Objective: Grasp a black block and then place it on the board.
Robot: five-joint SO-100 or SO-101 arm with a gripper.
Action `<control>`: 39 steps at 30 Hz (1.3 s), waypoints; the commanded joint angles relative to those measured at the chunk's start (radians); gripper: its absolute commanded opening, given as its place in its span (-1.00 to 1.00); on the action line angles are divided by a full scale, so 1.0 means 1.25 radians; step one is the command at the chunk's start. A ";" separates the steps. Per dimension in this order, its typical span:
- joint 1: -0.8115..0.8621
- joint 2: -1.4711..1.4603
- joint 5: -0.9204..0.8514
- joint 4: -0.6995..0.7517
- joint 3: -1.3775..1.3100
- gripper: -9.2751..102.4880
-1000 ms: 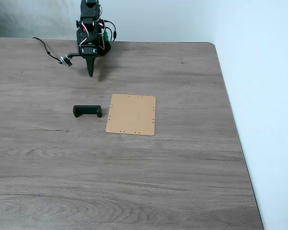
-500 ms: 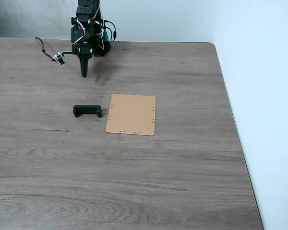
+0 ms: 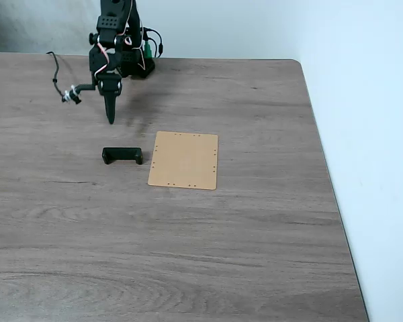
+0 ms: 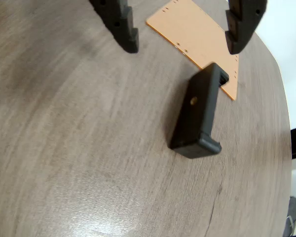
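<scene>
The pincer (image 4: 182,44) is held spread above the bench (image 3: 188,255), far of the black block (image 3: 122,156), which lies just left of the board (image 3: 185,160).

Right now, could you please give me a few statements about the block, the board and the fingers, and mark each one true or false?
1. The black block already lies on the board. False: it rests on the table, just left of the board in the fixed view.
2. The gripper is open, with nothing between its fingers. True.
3. The board is tan with small holes along its edges. True.
4. The block stands upright on one end. False: it lies flat on its long side, raised ends up.
5. The gripper is touching the block. False: in the fixed view it hangs short of the block, nearer the far edge of the table.
</scene>
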 commanded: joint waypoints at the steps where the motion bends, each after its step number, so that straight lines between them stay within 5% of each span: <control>1: -0.021 -0.034 0.010 0.007 -0.086 -0.38; 17: -0.112 -0.206 0.133 -0.023 -0.226 -0.31; 39: -0.072 -0.369 0.148 -0.082 -0.308 -0.33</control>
